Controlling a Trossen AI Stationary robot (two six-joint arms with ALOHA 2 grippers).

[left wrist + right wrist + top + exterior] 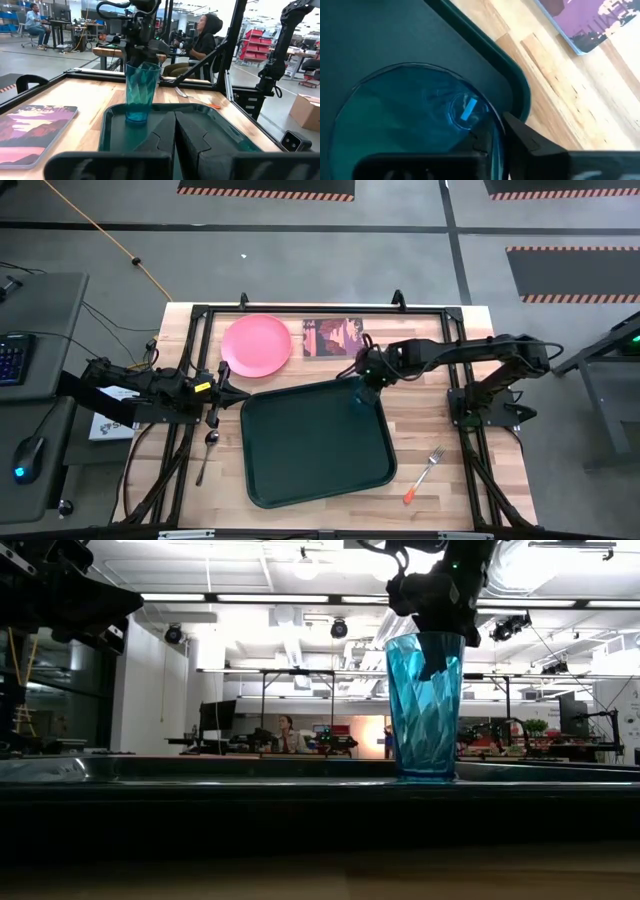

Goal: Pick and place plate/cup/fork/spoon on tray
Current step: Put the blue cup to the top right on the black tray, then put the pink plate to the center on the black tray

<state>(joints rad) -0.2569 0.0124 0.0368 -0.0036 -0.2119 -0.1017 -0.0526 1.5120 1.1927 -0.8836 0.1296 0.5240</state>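
The tray [315, 442] lies in the middle of the desk [440, 470], and the only thing in it is the cup [362, 392], standing upright in the tray's far right corner, close to the rim. The right tool [366, 380] is at the cup's mouth with one finger [432, 658] reaching down inside the cup and the other outside the wall, so the fingers straddle the rim; whether they press on it I cannot tell. The plate [257, 345] rests on the desk beyond the tray's far left corner, apart from it, and a maroon card [333, 337] lies flat just beside the plate, behind the cup. The spoon [207, 455] lies on the desk left of the tray, just in front of the left tool [222, 392], whose fingers [192, 140] sit together, holding nothing, pointing across the tray toward the cup. The fork [424, 475] lies on the desk right of the tray's near right corner, well apart from both arms. In the room behind, a person [200, 37] sits beyond the desk.
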